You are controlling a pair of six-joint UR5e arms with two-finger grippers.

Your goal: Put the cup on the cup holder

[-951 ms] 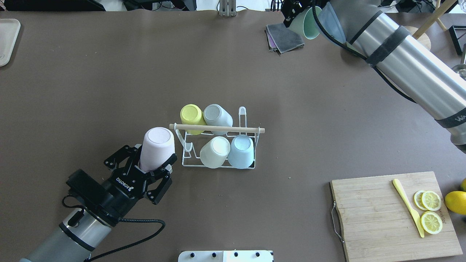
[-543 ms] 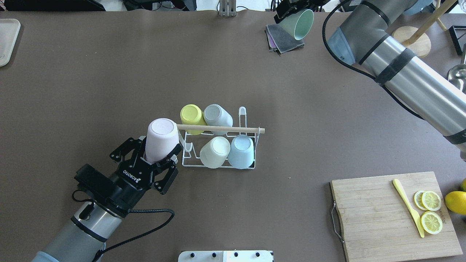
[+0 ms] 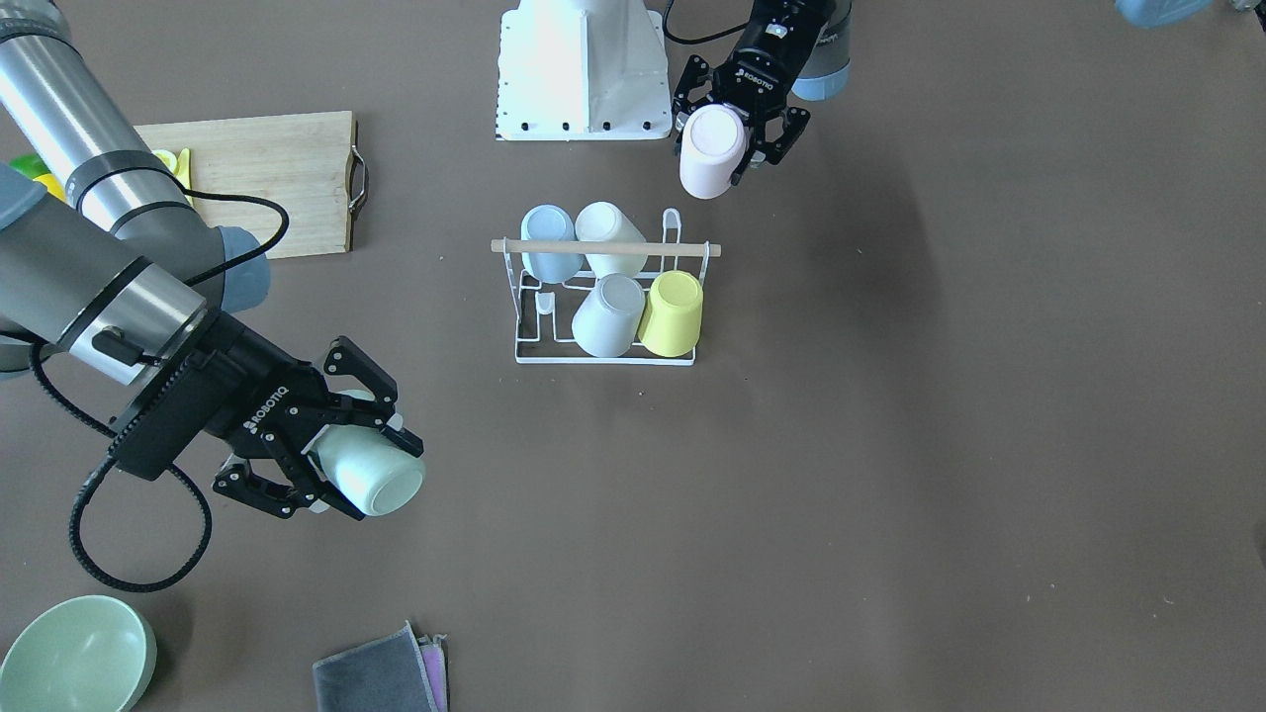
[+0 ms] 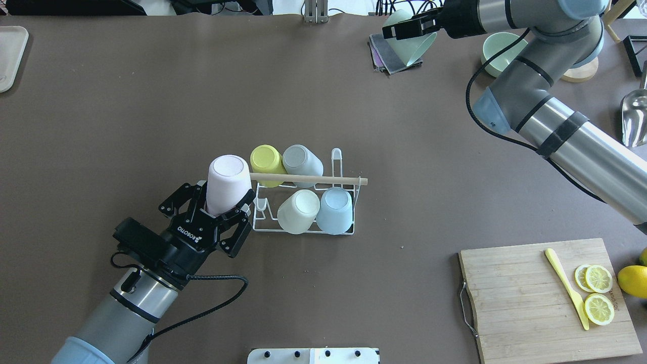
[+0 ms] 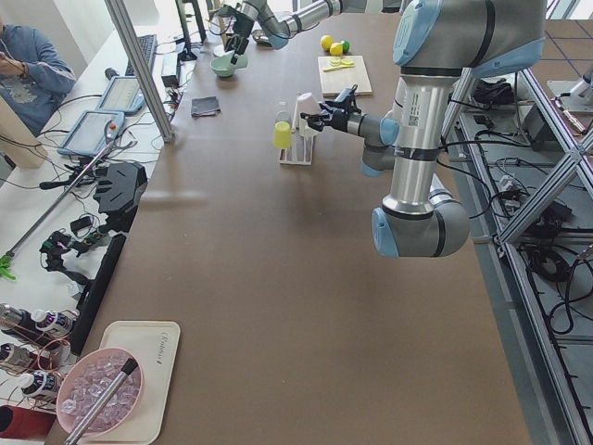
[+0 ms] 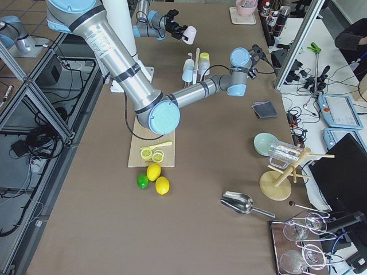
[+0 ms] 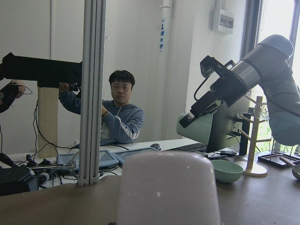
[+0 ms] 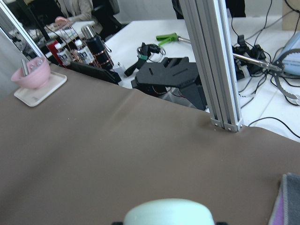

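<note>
The cup holder (image 4: 308,179) is a white wire rack with a wooden rod (image 3: 603,247), standing mid-table. It carries several upturned cups, among them a yellow cup (image 4: 265,157) and a light blue cup (image 4: 335,208). My left gripper (image 4: 225,203) is shut on a pink cup (image 4: 228,174), base up, raised by the rack's left end and covering the rod's tip. The same pink cup (image 7: 168,187) shows at the bottom of the left wrist view. At the far side my right gripper (image 3: 348,457) is shut on a mint cup (image 3: 374,477), held tilted above the table.
A cutting board (image 4: 525,303) with lemon slices and a yellow knife lies near right, with a lemon (image 4: 633,280) beside it. Folded cloths (image 4: 391,53), a green bowl (image 4: 498,50) and a wooden stand sit at the far right. A person (image 7: 119,112) sits beyond the table.
My left gripper has carried the pink cup forward and right, up to the rack's left end. The right arm has swung leftward with the mint cup, uncovering the green bowl.
</note>
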